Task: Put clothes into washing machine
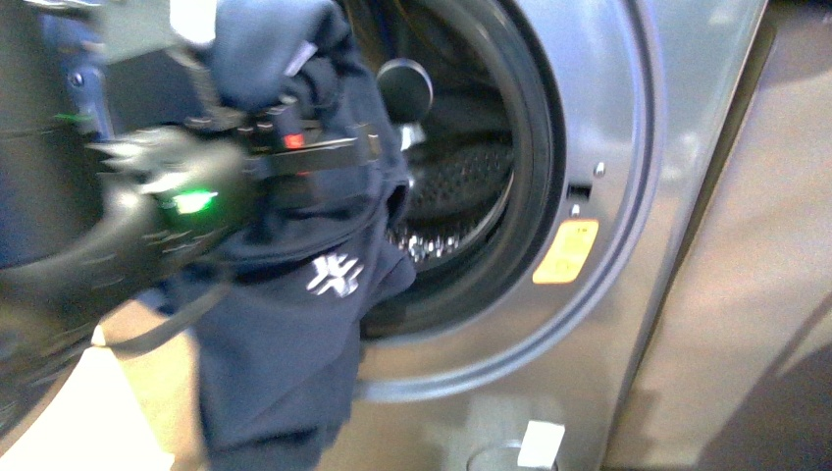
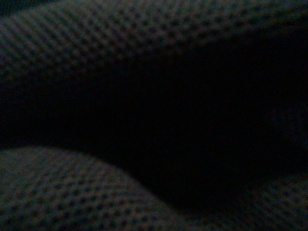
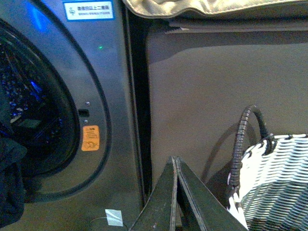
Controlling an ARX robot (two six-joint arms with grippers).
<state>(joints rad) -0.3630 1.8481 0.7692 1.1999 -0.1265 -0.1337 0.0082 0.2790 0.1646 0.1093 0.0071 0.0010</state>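
The dark navy clothes (image 1: 285, 334) hang in a long fold in front of the washing machine's (image 1: 628, 147) open porthole, and a white logo shows on the fabric. My left gripper (image 1: 334, 147) is shut on the clothes at the level of the drum (image 1: 461, 177), with its fingertips buried in the cloth. The arm behind it is blurred. The left wrist view is dark. In the right wrist view my right gripper (image 3: 175, 161) is shut on nothing, low beside the washing machine (image 3: 110, 96). A dark edge of the clothes (image 3: 9, 192) shows at the porthole.
A white woven basket (image 3: 274, 183) with a dark handle stands close to my right gripper. A brown panel (image 3: 202, 86) adjoins the machine, with a beige cloth (image 3: 202, 6) on top. A yellow sticker (image 1: 566, 250) sits beside the porthole. A small white tag (image 3: 114, 216) lies at the machine's foot.
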